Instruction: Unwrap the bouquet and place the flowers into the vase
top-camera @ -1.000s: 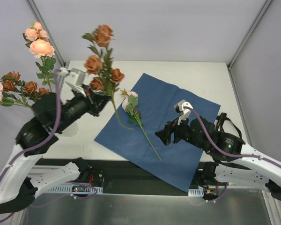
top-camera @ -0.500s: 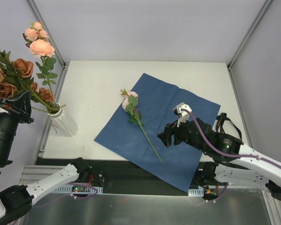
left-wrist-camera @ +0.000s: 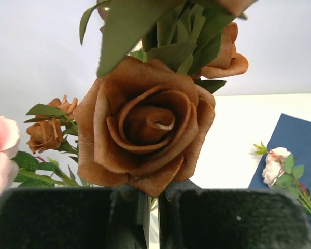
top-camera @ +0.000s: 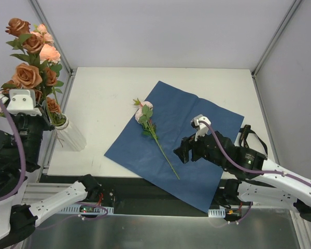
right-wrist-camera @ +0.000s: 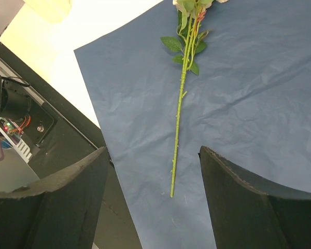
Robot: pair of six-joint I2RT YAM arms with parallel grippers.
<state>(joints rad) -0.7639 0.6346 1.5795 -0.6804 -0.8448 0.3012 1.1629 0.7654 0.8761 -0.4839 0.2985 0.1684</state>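
Observation:
The bouquet's blue paper [top-camera: 197, 132] lies flat and unwrapped on the white table. A bunch of rust-orange roses [top-camera: 27, 75] stands upright at the far left, my left gripper [top-camera: 41, 111] shut on its stem just above the white ribbed vase [top-camera: 71, 136]. The left wrist view shows one big rust rose [left-wrist-camera: 145, 122] right over the left gripper [left-wrist-camera: 153, 207]; whether the stem's end is inside the vase is hidden. Pink roses [top-camera: 45, 52] stand in the vase. One pale pink rose [top-camera: 143, 112] lies on the paper. My right gripper [right-wrist-camera: 153, 202] hangs open over its green stem's [right-wrist-camera: 179, 119] lower end.
The vase stands at the table's left edge beside a metal frame post [top-camera: 52, 39]. Another post [top-camera: 274, 39] rises at the back right. The paper's near corner overhangs the table's front edge above the black arm-base rail [top-camera: 145, 194].
My left arm has swung the rust-orange roses from over the table to the far left and set them upright above the vase. The right gripper has barely moved.

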